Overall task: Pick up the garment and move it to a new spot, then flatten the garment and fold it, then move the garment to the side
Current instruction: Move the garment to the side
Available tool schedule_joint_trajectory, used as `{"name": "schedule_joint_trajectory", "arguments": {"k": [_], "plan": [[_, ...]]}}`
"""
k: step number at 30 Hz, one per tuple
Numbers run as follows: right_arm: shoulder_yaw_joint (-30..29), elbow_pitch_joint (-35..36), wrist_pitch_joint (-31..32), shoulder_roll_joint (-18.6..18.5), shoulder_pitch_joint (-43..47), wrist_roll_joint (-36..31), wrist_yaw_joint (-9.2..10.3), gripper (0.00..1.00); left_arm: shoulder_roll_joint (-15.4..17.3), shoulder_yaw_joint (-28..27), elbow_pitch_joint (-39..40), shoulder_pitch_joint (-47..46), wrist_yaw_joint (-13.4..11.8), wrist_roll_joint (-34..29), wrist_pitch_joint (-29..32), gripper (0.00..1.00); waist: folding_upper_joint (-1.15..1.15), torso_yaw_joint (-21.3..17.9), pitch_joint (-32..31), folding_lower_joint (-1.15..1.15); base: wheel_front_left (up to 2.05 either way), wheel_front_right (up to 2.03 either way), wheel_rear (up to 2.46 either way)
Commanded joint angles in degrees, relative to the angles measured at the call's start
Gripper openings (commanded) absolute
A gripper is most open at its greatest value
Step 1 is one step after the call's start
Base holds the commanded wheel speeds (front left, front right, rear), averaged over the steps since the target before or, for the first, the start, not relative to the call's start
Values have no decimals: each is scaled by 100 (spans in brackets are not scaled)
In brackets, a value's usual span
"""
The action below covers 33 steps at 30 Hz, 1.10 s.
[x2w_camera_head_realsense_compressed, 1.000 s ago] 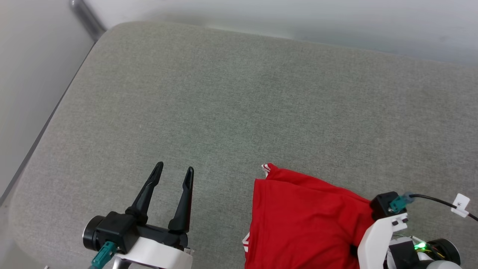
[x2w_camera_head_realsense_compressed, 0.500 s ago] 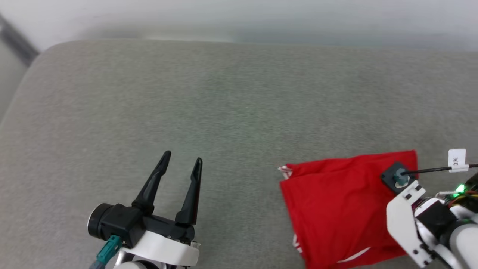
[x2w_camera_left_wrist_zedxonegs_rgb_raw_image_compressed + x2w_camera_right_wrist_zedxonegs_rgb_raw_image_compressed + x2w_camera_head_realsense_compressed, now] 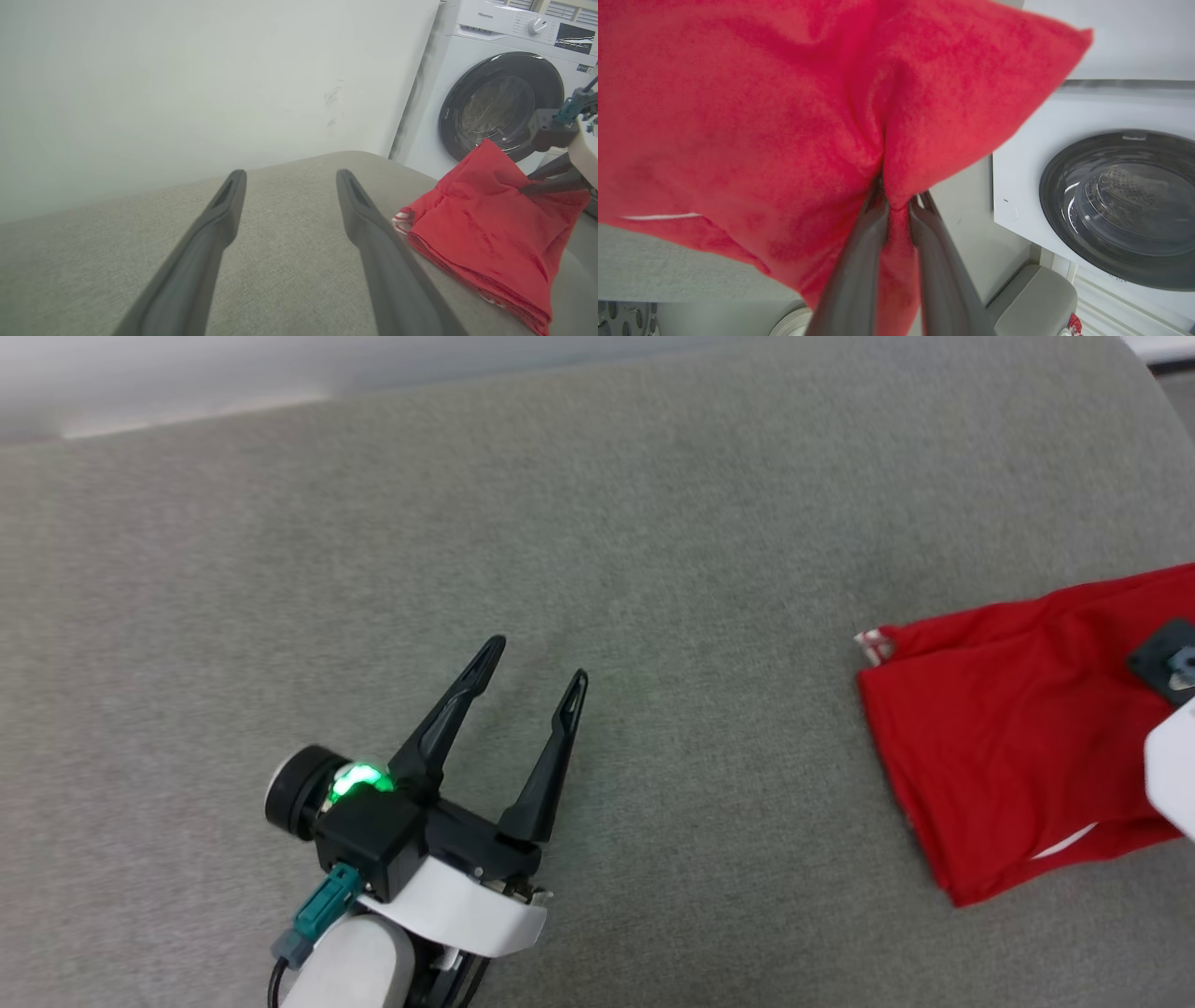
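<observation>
Two fingers of the right gripper [image 3: 896,198] have just pinched shut on a ridge of the garment [image 3: 1008,728], and cloth bunches between them. Garment is folded, red side out, at the right end of the cushion [image 3: 467,523] beside the washer [image 3: 495,112]. Gripped edge is lifted; opposite edge rests on the cushion. Head camera has swung right, so the garment's real shift is larger than the apparent one. Left gripper [image 3: 537,658] hovers spread and empty, well apart. Judgement: folding looks done and the move aside is starting. Risk: fold slipping open.
</observation>
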<state>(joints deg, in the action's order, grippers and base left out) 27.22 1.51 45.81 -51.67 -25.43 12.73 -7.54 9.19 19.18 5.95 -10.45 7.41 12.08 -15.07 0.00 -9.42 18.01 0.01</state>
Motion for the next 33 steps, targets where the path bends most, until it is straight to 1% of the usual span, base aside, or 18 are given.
{"name": "schedule_joint_trajectory", "arguments": {"k": [1,3,7,10,18,22,25,27,28,29,30,33], "plan": [[-29,-135,-154,-110,-179,30,9,0,85,43,32,-167,6,-43,-13,100,0,-375,457,-1,0,0,0],[-69,-367,-389,-202,-294,-20,9,0,161,149,62,-340,6,-57,-12,100,0,-457,650,-1,0,0,0],[-245,-909,-844,-239,-467,-117,10,0,306,336,132,-636,6,-85,-12,100,0,-559,1022,-1,0,0,0],[-442,-1338,-1201,-238,-573,-207,10,0,412,449,208,-854,6,-105,-12,100,0,-560,1311,-1,0,0,0],[-1238,-2500,-2038,1,-815,-599,10,0,644,578,388,-1231,6,-139,-12,100,0,-498,1888,-1,0,0,0],[-1689,-3009,-2273,260,-1005,-791,10,0,767,540,503,-1285,6,-113,-12,100,0,-506,2048,-1,0,0,0],[-1762,-3220,-2386,342,-1127,-1046,10,0,811,534,536,-1316,6,-91,-12,100,0,-505,2079,-1,0,0,0],[-1782,-3273,-2391,395,-1160,-1082,10,0,824,531,534,-1325,6,-86,-12,100,0,-508,2080,-1,0,0,0],[-1809,-3307,-2400,470,-1194,-1091,10,6,834,525,529,-1333,6,-87,-12,100,0,-511,2077,-1,0,0,0],[-1864,-3335,-2426,546,-1258,-1121,10,79,838,519,519,-1335,6,-89,-12,100,0,-516,2068,-1,0,0,0],[-1880,-3349,-2439,603,-1277,-1167,9,100,832,517,505,-1333,6,-83,-12,100,0,-517,2044,-1,0,0,0],[-1928,-3321,-2502,721,-1359,-1297,9,100,785,528,437,-1294,6,-64,-12,100,0,-490,1906,-1,0,0,0]]}}
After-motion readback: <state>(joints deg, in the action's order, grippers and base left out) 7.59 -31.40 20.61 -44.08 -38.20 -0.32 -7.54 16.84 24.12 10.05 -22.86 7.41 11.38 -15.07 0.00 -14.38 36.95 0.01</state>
